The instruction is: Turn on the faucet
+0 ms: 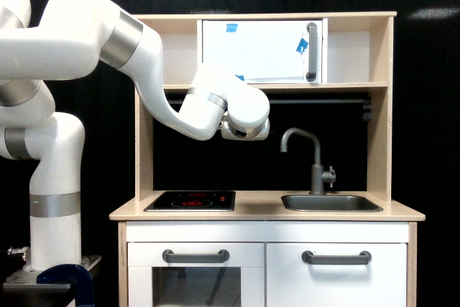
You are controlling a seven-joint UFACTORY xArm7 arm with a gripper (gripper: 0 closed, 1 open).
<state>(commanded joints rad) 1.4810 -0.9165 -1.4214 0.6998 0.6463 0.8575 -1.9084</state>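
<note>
Approach phase: my gripper [248, 133], its jaw state hidden behind the wrist, must descend rightward to the faucet [313, 165] and meet its side knob [330, 175] squarely.

Arm [215, 109] over the hob [190, 200] — faucet [314, 163] untouched.
You see the wrist left of the spout, well apart — gripper hidden.

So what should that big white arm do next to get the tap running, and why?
Probably travel toward the exterior view's right and lower: the arm's end hangs well short of the slim matte-grey gooseneck faucet, higher than its small side knob. Its fingers are not visible.
</note>
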